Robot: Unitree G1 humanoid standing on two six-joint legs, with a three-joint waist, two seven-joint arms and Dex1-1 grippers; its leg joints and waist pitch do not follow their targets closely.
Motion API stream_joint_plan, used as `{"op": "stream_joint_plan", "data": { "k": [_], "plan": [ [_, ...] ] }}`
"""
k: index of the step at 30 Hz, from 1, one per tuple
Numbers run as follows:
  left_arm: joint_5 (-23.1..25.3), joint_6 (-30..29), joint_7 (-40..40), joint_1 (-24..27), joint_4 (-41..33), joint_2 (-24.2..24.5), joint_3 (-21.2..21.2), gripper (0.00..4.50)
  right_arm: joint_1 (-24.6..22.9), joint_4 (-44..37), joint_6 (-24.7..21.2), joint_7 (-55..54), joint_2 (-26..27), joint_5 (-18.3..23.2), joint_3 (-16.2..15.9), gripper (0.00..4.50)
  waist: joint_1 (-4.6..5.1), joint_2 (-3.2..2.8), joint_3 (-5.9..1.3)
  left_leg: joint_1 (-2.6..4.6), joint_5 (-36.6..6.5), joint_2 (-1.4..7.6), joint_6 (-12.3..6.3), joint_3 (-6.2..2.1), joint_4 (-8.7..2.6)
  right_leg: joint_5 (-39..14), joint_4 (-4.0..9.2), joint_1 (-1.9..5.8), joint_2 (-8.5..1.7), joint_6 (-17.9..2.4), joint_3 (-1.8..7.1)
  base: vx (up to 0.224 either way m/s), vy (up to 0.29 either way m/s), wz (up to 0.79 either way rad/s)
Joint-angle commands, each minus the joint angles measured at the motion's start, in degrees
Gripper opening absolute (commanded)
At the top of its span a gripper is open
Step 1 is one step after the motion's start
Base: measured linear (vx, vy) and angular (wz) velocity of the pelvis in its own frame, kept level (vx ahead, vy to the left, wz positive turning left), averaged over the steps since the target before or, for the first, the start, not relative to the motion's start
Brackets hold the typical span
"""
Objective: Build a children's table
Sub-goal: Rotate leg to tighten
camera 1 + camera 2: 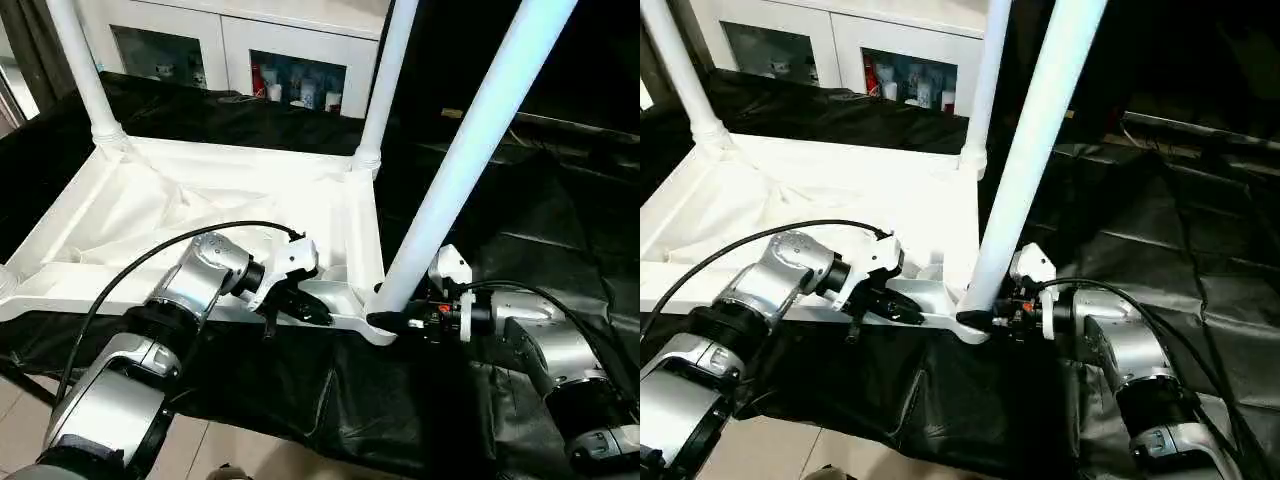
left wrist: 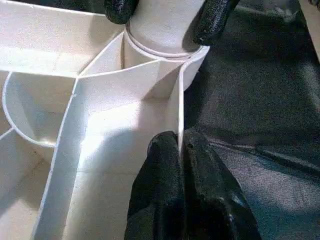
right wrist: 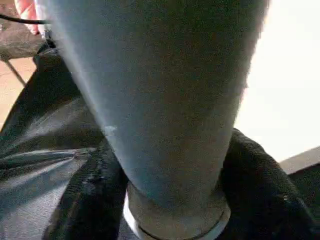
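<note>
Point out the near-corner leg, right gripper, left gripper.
near-corner leg [image 1: 470, 150], left eye view, mid shaft.
right gripper [image 1: 400, 320], left eye view, at leg's base.
left gripper [image 2: 180, 150], left wrist view, fingertips pinching a rib.

No text, label, brand, number or sign can be read anywhere; the small items behind the cabinet's glass doors are too small and blurred to make out any print
</note>
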State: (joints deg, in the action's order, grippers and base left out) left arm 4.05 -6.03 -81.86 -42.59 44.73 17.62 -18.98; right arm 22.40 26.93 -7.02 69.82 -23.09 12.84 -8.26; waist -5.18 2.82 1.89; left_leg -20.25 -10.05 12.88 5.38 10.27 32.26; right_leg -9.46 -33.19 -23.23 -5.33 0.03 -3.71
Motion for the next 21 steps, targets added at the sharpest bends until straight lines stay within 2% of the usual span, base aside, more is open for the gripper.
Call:
{"op": "stream_joint_plan", "data": {
  "k": [1,3,5,7,9,10,12,14,15,16,17,18,21],
  "plan": [
    [-0.19,-0.83,-2.68,1.29,-0.48,-0.08,-2.0,0.0,-0.6,-0.28,-1.41,0.13,-1.0,0.19,0.39,2.33,-0.01,0.01,-2.84,0.29,-13.45,0.56,-2.41,0.64,-3.63,-10.59,2.91,2.83,-2.2,-13.48,1.8,0.0,0.0,0.0],
    [-0.09,-0.74,-1.19,1.24,-0.35,-0.42,-1.74,0.0,-0.93,-0.68,-1.89,-0.32,-0.8,0.2,0.35,2.19,0.0,0.08,-2.88,0.21,-13.01,0.5,-2.51,0.64,-3.59,-10.37,2.88,2.9,-2.22,-13.38,1.8,0.0,0.0,0.0],
    [1.26,0.65,6.52,-0.13,2.53,-2.51,-0.37,0.0,-1.48,-0.37,-2.77,-5.12,1.1,-0.46,0.94,2.17,0.05,0.1,-2.82,0.24,-13.23,0.49,-2.36,0.6,-3.62,-10.83,2.97,2.83,-2.23,-13.21,1.8,0.0,0.0,0.0],
    [1.74,1.13,8.97,-0.62,3.52,-3.16,0.02,0.0,-1.59,-0.13,-3.05,-7.0,1.8,-0.82,1.21,2.1,0.12,0.14,-2.63,0.51,-15.27,0.34,-1.73,0.61,-3.72,-14.21,3.54,2.51,-2.32,-12.33,1.84,0.0,0.0,0.0],
    [3.18,0.58,19.55,-3.12,7.74,-5.8,1.57,0.0,-0.67,4.07,-1.88,-19.29,5.53,-3.8,3.07,2.09,0.32,0.18,-2.6,0.43,-16.44,0.29,-0.92,0.44,-3.85,-18.14,3.85,2.35,-2.44,-10.82,1.88,0.0,0.0,0.0],
    [3.44,0.41,22.04,-3.73,8.74,-6.48,1.94,0.0,-0.38,5.27,-1.66,-22.73,6.55,-4.53,3.62,2.07,0.57,0.12,-2.5,0.72,-18.43,0.18,0.35,0.21,-3.98,-22.69,4.36,2.01,-2.52,-9.28,1.74,0.0,0.0,0.0],
    [4.04,-1.42,27.75,-4.9,10.5,-7.9,2.62,0.0,0.31,7.73,-2.68,-30.38,8.97,-4.9,5.59,2.02,0.85,0.31,-2.46,0.48,-18.84,0.07,0.83,0.05,-4.1,-24.75,4.57,2.16,-2.45,-7.88,1.64,0.0,0.0,0.0],
    [4.03,-2.37,32.28,-5.79,11.87,-9.43,3.44,0.0,0.47,9.02,-3.31,-36.21,11.25,-4.63,7.3,1.99,1.04,0.26,-2.47,0.69,-19.89,-0.05,0.5,0.02,-4.02,-25.93,4.91,1.91,-2.36,-7.28,1.57,0.0,0.0,0.0],
    [3.95,-2.65,34.28,-6.18,12.52,-10.27,3.82,0.0,0.54,9.62,-3.69,-39.5,12.52,-4.53,8.23,1.99,1.1,0.08,-2.46,0.64,-19.97,-0.06,0.46,0.01,-4.05,-25.99,4.96,1.9,-2.38,-7.22,1.61,0.0,0.0,0.0],
    [3.81,-2.53,38.33,-6.91,13.93,-12.51,4.36,0.0,0.71,10.98,-4.54,-47.9,16.06,-4.14,10.65,1.99,1.4,-0.08,-2.46,0.49,-20.23,-0.1,0.42,0.03,-4.09,-25.65,5.06,1.67,-2.37,-7.36,1.72,0.0,0.0,0.0],
    [3.89,-2.15,39.39,-7.13,14.38,-13.51,4.27,0.0,0.88,11.49,-4.7,-51.29,17.7,-3.99,11.54,1.99,1.43,0.03,-2.53,0.63,-20.33,-0.13,1.11,-0.17,-4.13,-26.03,5.03,1.78,-2.31,-7.1,1.51,0.0,0.0,0.0],
    [4.04,-1.39,40.11,-7.43,15.12,-14.35,4.13,0.0,1.05,11.77,-4.6,-53.57,19.04,-4.12,12.12,1.98,1.69,0.01,-2.53,0.63,-20.94,-0.19,1.02,-0.25,-4.16,-26.72,5.19,1.7,-2.28,-6.79,1.45,0.0,0.0,0.0],
    [4.68,1.04,39.59,-7.68,15.99,-15.15,3.29,0.0,1.22,11.29,-2.64,-54.88,20.84,-5.4,11.38,1.98,1.86,-0.04,-2.45,0.57,-21.95,-0.2,0.55,-0.26,-4.27,-26.29,5.4,1.65,-2.11,-6.34,1.48,0.0,0.0,0.0]
  ]
}}
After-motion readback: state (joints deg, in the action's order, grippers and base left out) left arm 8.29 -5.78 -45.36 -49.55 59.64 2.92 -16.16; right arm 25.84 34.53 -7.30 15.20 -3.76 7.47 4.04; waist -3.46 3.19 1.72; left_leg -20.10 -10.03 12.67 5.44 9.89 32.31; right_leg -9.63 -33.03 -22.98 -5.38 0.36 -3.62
